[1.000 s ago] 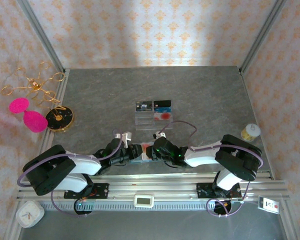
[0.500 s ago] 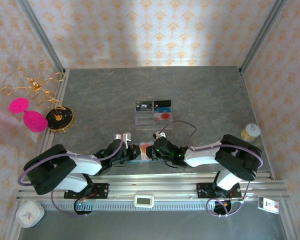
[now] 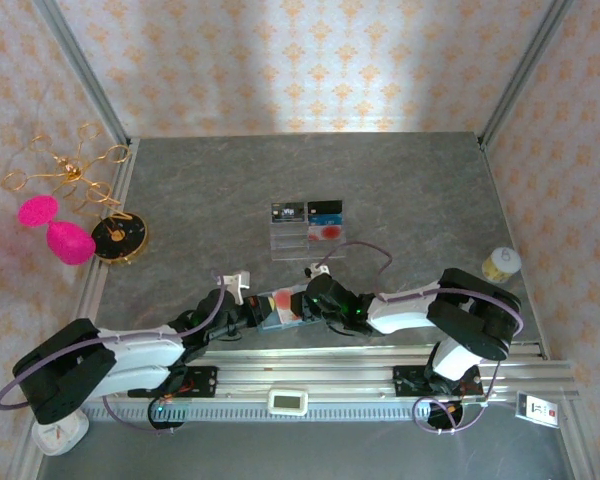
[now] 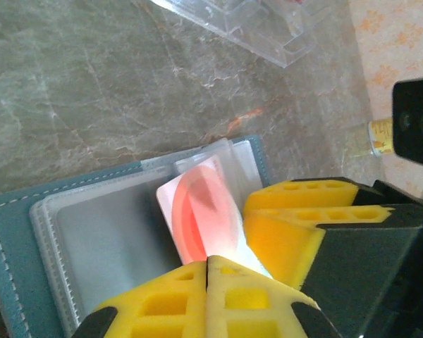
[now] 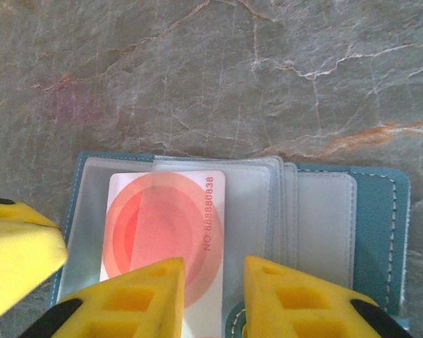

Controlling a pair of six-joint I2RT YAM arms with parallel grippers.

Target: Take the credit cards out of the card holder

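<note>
There are two arms, one card holder [image 5: 377, 225], one clear tray [image 3: 292, 242] and four cards. One pale card with red circles [image 5: 162, 225] is at the holder. The other three are in the tray farther back: a black card [image 3: 288, 211], a dark card with a blue band [image 3: 325, 209] and a red-printed card [image 3: 327, 232].

The teal holder lies open on the grey table [image 3: 420, 190] near the front edge, between the two grippers.

The left arm lies low, stretched toward the right. The left gripper [image 4: 208, 264] has its yellow pads pressed together at the holder's left end. The pale card's end runs behind the pads, and I cannot tell whether they pinch it.

The pale card lies over the clear pockets.

The right arm bends low toward the left. The right gripper [image 5: 213, 271] stands partly open, with its fingertips down on the holder and one over the card's edge.
</note>
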